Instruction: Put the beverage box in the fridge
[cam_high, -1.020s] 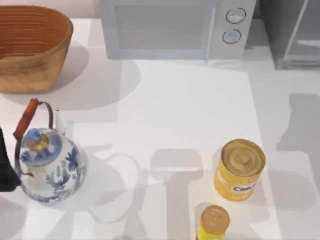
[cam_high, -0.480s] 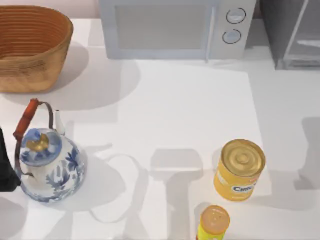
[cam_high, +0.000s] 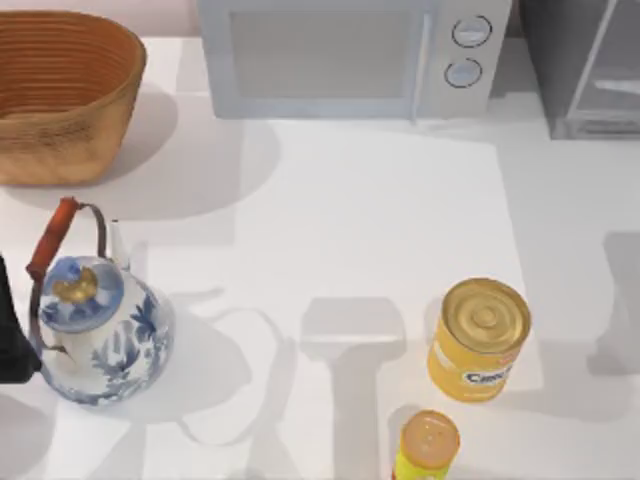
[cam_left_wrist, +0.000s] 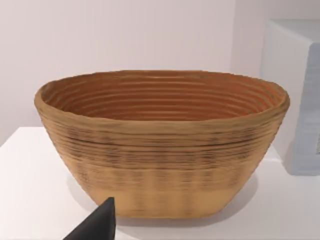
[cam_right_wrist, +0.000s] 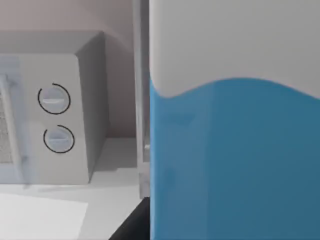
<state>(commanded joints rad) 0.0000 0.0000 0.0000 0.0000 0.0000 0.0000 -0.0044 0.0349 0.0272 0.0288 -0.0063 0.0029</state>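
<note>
The box (cam_right_wrist: 235, 125) looms against the right wrist camera; jaw state unclear, so it could clip the fridge (cam_high: 585, 60) frame.

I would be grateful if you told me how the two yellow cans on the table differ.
The larger yellow can is clearly wider than the smaller yellow can. The larger can has a gold lid, the smaller an orange one. The larger stands farther from the table's near edge; the smaller is cut off by the bottom of the top view. Both stand upright, right of the teapot.
</note>
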